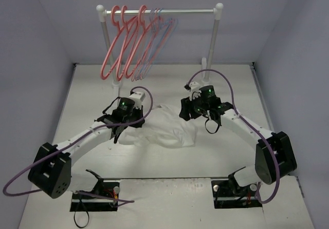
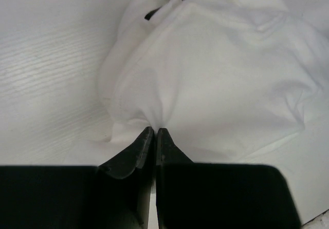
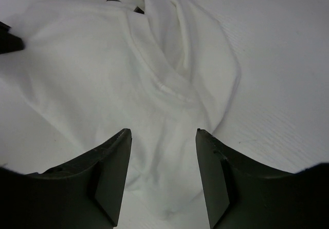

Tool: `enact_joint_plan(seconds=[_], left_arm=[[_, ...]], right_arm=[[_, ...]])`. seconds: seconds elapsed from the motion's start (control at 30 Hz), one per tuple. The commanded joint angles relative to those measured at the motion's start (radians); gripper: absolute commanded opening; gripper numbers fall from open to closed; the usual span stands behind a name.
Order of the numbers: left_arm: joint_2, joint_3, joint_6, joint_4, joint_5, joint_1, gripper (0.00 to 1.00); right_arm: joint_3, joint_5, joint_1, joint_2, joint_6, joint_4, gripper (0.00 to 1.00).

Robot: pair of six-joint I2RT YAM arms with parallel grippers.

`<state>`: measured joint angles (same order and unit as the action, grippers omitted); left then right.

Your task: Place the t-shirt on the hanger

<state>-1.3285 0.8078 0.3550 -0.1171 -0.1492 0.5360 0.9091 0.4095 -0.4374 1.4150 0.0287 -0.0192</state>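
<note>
Both arms (image 1: 82, 139) reach inward from their bases, elbows out, wrists tipped down over the crumpled white t-shirt (image 1: 169, 129) in the middle of the table (image 1: 154, 162). On the left gripper (image 2: 155, 130) the jaws are pressed together, pinching a fold at the t-shirt's edge; the right gripper (image 3: 163, 131) has its jaws spread, straddling the cloth. Blue hanger (image 1: 163, 40) hangs on the rack (image 1: 180, 11) at the back beside pink hangers (image 1: 121, 44), well apart from the t-shirt.

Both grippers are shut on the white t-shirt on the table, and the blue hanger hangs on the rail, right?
Only the left gripper is shut on the t-shirt. The right wrist view shows the right gripper open, jaws apart over it. The hanger does hang on the rail.
</note>
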Motion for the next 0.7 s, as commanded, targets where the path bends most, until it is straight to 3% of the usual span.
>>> enact_joint_plan(seconds=[0.0, 0.43, 0.5, 0.6, 0.67], left_arm=[[0.067, -0.022, 0.006, 0.008, 0.084, 0.001, 0.00], [0.140, -0.096, 0.085, -0.025, 0.083, 0.001, 0.00], [0.149, -0.106, 0.091, -0.024, 0.085, 0.001, 0.00], [0.146, -0.089, 0.072, -0.036, 0.084, 0.001, 0.04], [0.139, -0.058, 0.048, -0.042, 0.076, 0.001, 0.22]], right_arm=[[0.034, 0.021, 0.000, 0.052, 0.010, -0.068, 0.50], [0.035, 0.063, -0.007, 0.268, -0.006, -0.164, 0.49], [0.034, 0.079, -0.007, 0.282, -0.013, -0.172, 0.43], [0.029, 0.091, -0.010, 0.274, -0.018, -0.180, 0.19], [0.021, 0.088, -0.015, 0.260, -0.018, -0.180, 0.10]])
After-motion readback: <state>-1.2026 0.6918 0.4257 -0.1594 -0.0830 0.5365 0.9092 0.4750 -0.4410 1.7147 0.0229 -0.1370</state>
